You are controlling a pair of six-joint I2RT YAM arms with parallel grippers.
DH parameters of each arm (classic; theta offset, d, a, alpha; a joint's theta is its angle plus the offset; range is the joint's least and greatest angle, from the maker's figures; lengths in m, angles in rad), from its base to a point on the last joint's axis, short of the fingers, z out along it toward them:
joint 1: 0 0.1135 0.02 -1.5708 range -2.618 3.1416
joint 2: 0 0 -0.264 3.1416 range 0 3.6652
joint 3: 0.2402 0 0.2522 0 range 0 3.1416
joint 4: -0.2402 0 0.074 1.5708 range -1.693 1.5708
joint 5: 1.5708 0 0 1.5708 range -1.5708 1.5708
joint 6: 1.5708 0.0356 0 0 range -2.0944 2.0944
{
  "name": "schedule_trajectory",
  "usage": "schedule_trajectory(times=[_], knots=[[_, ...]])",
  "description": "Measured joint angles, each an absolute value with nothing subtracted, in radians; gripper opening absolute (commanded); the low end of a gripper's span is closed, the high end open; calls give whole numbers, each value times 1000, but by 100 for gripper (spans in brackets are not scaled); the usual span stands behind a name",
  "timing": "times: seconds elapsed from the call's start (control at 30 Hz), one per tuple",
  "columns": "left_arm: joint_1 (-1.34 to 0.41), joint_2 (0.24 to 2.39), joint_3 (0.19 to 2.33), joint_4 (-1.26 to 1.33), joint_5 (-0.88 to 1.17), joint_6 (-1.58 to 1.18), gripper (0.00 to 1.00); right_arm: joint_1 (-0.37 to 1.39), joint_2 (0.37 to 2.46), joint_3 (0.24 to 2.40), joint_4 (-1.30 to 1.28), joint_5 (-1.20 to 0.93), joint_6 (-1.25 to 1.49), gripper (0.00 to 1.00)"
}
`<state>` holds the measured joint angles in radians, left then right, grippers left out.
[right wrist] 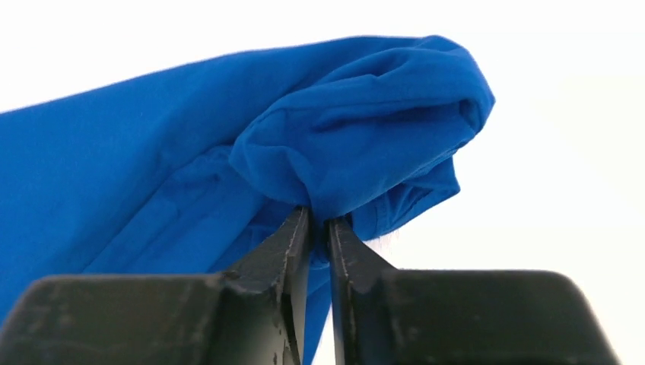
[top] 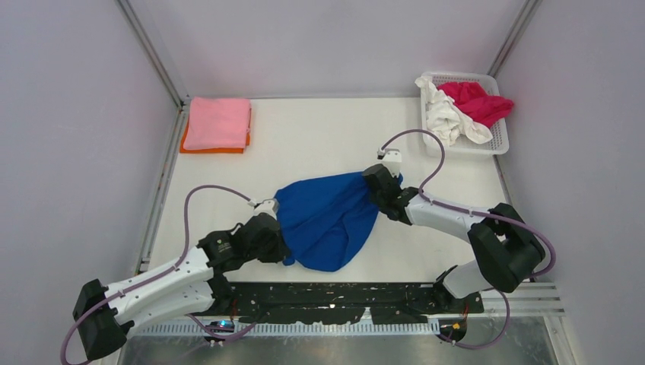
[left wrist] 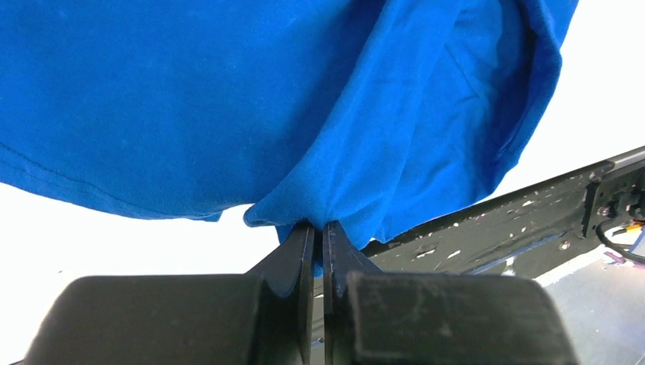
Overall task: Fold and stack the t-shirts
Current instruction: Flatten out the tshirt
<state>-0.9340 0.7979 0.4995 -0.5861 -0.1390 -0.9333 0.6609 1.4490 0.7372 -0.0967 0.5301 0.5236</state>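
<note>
The royal-blue t-shirt [top: 327, 217] hangs bunched between both grippers over the middle of the table; its graphic is hidden. My left gripper [top: 275, 228] is shut on its left edge; in the left wrist view the gripper [left wrist: 319, 228] pinches blue cloth [left wrist: 228, 99]. My right gripper [top: 378, 186] is shut on the shirt's right edge; in the right wrist view the gripper [right wrist: 318, 217] clamps a fold of the shirt [right wrist: 357, 122]. A folded pink t-shirt [top: 218, 122] lies on a folded orange one [top: 185, 143] at the back left. A crimson t-shirt [top: 481, 100] and a white one [top: 449, 118] lie crumpled in the basket.
The white mesh basket [top: 498, 141] stands at the back right corner. A black plate [top: 342, 300] with the arm bases runs along the near edge and shows in the left wrist view [left wrist: 487, 228]. Metal frame rails [top: 156, 53] and grey walls bound the white table [top: 319, 137].
</note>
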Motion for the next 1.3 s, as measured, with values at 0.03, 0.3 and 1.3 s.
schedule_trajectory(times=[0.03,0.3,1.3], knots=[[-934,797,500,-595,-138,-933,6,661,1454,742,-96,543,523,16],[-934,768,488,-667,-110,-933,15,651,1459,750,-91,619,508,11],[-934,550,1017,-825,-422,-727,0,633,865,839,-215,692,284,5]])
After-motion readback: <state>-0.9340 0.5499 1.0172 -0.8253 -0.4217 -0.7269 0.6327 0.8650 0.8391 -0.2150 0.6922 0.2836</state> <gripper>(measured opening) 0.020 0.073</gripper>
